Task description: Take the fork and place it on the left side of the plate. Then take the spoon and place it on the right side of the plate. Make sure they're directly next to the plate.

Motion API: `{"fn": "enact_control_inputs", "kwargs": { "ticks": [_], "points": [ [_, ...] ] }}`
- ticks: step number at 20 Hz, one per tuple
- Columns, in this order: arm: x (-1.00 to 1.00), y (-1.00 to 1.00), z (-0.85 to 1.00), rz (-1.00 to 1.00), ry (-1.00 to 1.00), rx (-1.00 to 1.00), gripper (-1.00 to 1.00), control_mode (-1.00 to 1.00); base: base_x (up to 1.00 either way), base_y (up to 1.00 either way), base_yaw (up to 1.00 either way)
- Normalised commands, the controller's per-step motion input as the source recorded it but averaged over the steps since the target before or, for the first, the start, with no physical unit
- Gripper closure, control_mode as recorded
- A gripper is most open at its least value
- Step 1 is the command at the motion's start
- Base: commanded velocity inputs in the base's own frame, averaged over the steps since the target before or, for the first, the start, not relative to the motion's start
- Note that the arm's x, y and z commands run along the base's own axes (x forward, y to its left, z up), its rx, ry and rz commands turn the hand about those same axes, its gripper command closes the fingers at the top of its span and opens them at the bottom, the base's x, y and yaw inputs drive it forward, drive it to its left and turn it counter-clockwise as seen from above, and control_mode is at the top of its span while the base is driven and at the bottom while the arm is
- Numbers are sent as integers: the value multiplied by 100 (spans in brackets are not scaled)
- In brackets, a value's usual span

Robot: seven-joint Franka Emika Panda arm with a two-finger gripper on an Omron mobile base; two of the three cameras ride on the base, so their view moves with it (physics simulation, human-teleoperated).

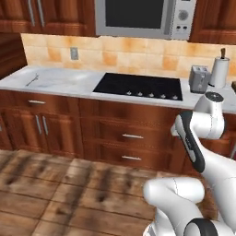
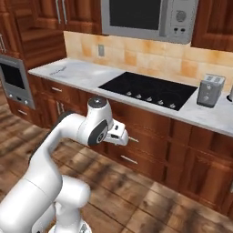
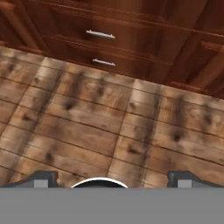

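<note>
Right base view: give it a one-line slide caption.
White robot arm folded low before wooden drawers, facing a black cooktop, toaster and microwave.

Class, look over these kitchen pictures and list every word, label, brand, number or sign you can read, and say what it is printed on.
None can be read.
Microwave: its control panel has a dial and small buttons, with no legible marks.
Toaster: no lettering visible.
Stovetop: knobs only, no numbers to make out.
</note>
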Motion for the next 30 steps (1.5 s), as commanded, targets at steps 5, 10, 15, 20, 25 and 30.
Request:
{"fn": "enact_control_inputs", "kwargs": {
  "ticks": [5,10,15,20,25,30],
  "points": [
    [0,0,0,0,0,0,-100,100,100,99,-9],
    [0,0,0,0,0,0,-100,100,100,100,-10],
    [0,0,0,0,0,0,-100,100,100,100,-10],
    [0,0,0,0,0,0,-100,100,100,100,-10],
    [0,0,0,0,0,0,-100,100,100,100,-11],
    [0,0,0,0,0,0,-100,100,99,98,-11]
  ]
}}
